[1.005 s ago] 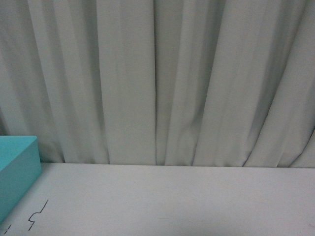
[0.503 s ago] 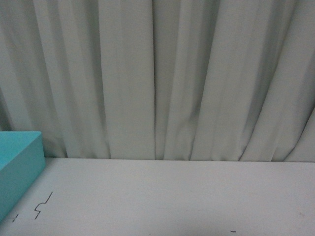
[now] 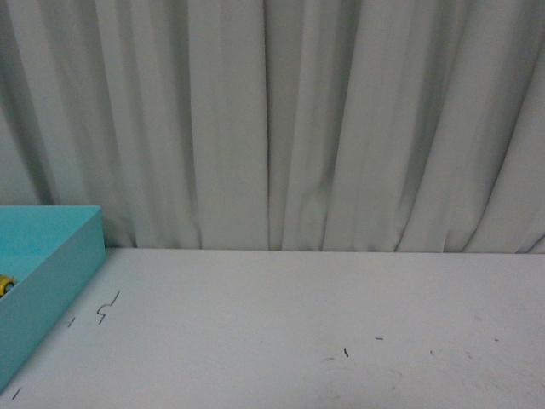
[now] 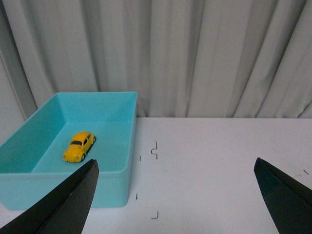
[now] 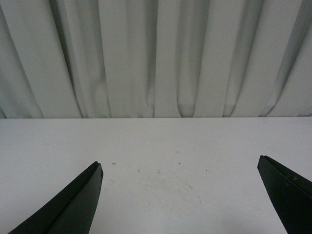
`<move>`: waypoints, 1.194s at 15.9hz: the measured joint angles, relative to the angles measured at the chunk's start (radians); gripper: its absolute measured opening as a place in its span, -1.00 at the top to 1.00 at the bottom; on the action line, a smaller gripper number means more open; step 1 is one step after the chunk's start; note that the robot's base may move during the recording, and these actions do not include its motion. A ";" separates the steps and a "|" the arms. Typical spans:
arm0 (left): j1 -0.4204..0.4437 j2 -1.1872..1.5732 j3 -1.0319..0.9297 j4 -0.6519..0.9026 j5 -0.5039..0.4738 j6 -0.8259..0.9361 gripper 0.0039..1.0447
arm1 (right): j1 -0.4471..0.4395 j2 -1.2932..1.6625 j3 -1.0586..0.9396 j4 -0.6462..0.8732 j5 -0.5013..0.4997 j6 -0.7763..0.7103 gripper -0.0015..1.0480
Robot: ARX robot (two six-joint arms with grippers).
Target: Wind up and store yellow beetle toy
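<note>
The yellow beetle toy (image 4: 79,146) rests on its wheels on the floor of a turquoise box (image 4: 122,141), seen in the left wrist view. In the front view only a sliver of the yellow beetle toy (image 3: 5,285) peeks out at the left edge, inside the turquoise box (image 3: 60,273). My left gripper (image 4: 175,165) is open, hovering above the white table beside the box, well short of the toy, and holds nothing. My right gripper (image 5: 179,168) is open too, over bare table with nothing between its fingers. Neither arm shows in the front view.
The white table (image 3: 298,324) carries small dark pen marks (image 3: 106,308) near the box and faint scuffs (image 5: 165,187). A pale pleated curtain (image 3: 272,119) closes off the far edge of the table.
The front view has tilted down and shifted: the table edge sits higher in the picture, more of the box shows, and a bit of the yellow toy has come into view.
</note>
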 joint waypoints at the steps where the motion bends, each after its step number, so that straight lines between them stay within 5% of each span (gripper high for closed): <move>1: 0.000 0.000 0.000 -0.001 0.000 0.000 -0.88 | 0.000 0.001 0.000 -0.002 0.000 0.000 -0.87; 19: 0.000 0.000 0.000 0.000 0.000 0.000 -0.88 | 0.000 0.001 0.000 -0.001 0.000 0.000 -0.87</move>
